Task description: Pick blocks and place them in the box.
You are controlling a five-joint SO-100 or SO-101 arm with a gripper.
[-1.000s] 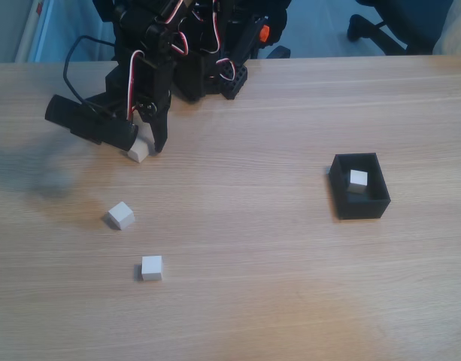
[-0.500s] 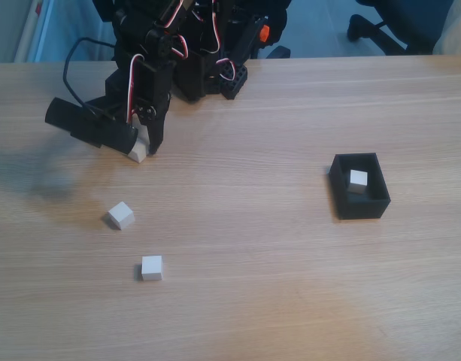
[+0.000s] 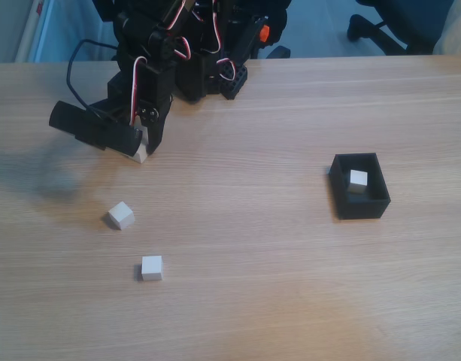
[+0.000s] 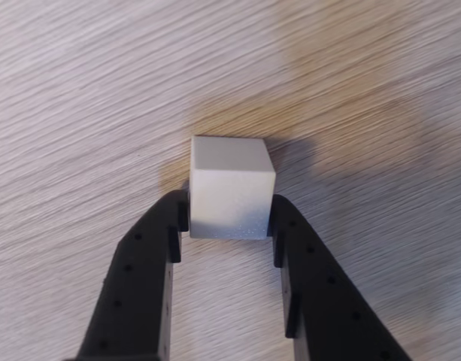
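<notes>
Wrist view: claw [image 4: 228, 219] clamped on white block [image 4: 230, 188], fingertips on opposite flat faces, over table [image 4: 80, 75]. Block probably light, rigid, smooth; mid-face grip suits. Box [image 3: 341, 197] well apart.

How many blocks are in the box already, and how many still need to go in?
One block already sits in the black box. The gripper has its jaws closed on a second block, near the arm's base in the fixed view, low over the table. Two more blocks wait loose on the wood. So one is done, one is in hand, two are left.
</notes>
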